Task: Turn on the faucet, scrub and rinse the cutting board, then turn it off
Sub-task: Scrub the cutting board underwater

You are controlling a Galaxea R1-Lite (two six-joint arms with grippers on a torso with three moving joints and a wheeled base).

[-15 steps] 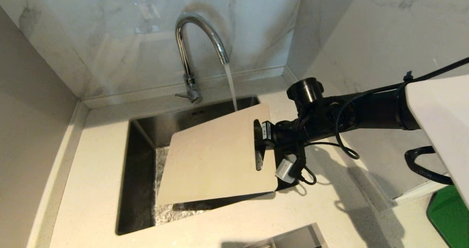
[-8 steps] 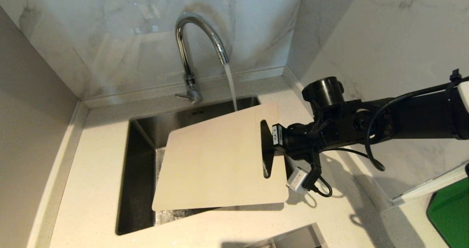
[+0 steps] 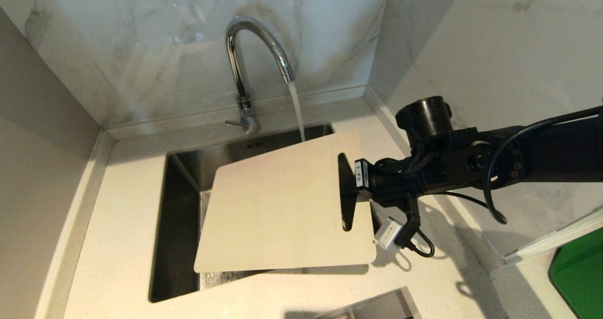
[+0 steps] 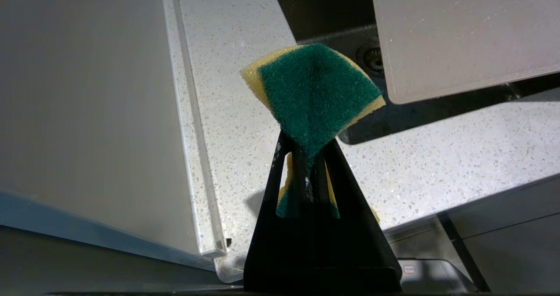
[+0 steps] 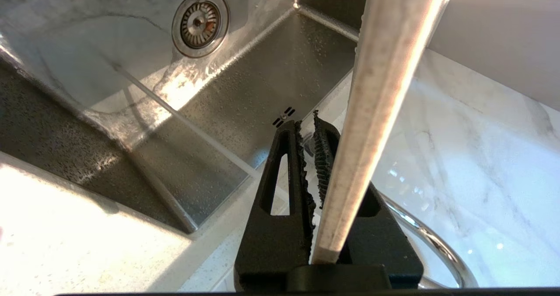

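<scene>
Beige board (image 3: 278, 210), pinched at its slot end by the right gripper (image 3: 349, 187), slants in front of the faucet (image 3: 256, 50) stream; left gripper (image 4: 306, 156) pinches a sponge (image 4: 313, 92).

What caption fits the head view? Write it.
Right gripper holds the board over the sink in front of the running faucet.
</scene>
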